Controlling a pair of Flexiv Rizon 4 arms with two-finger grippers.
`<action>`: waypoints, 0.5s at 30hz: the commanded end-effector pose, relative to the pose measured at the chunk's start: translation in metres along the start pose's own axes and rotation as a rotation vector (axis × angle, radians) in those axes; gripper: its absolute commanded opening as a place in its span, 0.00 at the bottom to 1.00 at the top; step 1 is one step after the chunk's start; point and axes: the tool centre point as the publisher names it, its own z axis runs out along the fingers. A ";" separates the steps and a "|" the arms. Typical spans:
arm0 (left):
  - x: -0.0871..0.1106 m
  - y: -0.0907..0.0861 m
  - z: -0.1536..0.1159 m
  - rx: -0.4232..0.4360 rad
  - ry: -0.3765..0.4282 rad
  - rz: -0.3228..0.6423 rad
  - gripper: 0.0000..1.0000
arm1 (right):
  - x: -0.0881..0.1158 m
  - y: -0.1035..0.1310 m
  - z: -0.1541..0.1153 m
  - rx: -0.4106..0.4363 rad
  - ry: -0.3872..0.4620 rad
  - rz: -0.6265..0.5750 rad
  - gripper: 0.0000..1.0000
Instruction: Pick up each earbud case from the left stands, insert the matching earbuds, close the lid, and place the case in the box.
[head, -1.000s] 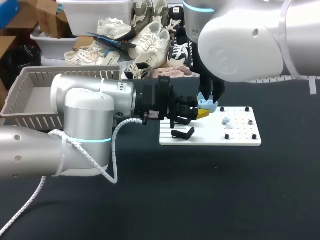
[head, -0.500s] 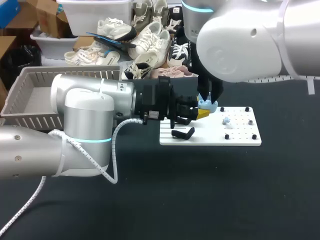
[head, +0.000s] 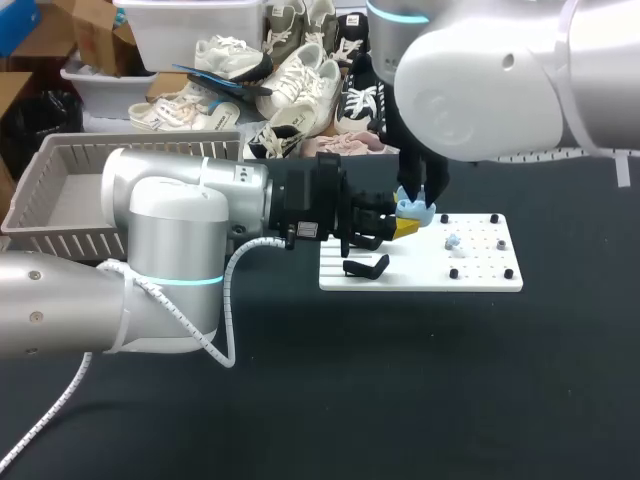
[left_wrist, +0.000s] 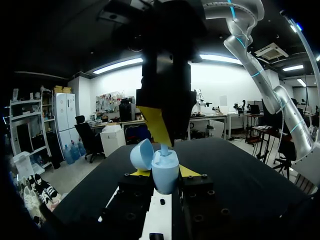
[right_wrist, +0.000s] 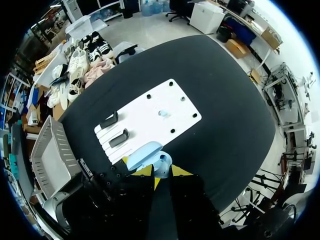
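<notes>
Left arm: left fingers (left_wrist: 141, 173) clench the open case (left_wrist: 165, 169) above the white board (head: 490, 275).
Right arm: right fingers (left_wrist: 155, 125) pinch an earbud (left_wrist: 164, 149), seating it inside.
Progress: I judge second earbud (head: 452, 241), lid-closing, box (head: 60, 160) remain.

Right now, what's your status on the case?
Left gripper shut on earbud case, lid open. Right gripper above, shut on earbud at case mouth. Second earbud on white board.

I log black table (head: 480, 400), matte top. White perforated plate (head: 480, 275) flat on it, far middle; black stands (right_wrist: 119, 137) at plate's left end. Grey slatted basket (head: 60, 170) at table's far-left corner.
</notes>
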 end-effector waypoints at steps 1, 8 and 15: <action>0.000 0.000 0.000 -0.001 -0.003 0.001 0.00 | 0.000 -0.001 0.000 0.000 -0.004 0.003 0.00; 0.000 0.000 0.000 -0.001 -0.003 0.001 0.00 | -0.001 -0.002 -0.001 -0.003 -0.006 0.003 0.00; 0.000 0.000 0.000 -0.001 -0.003 0.001 0.00 | -0.003 -0.001 -0.003 -0.006 -0.011 0.000 0.00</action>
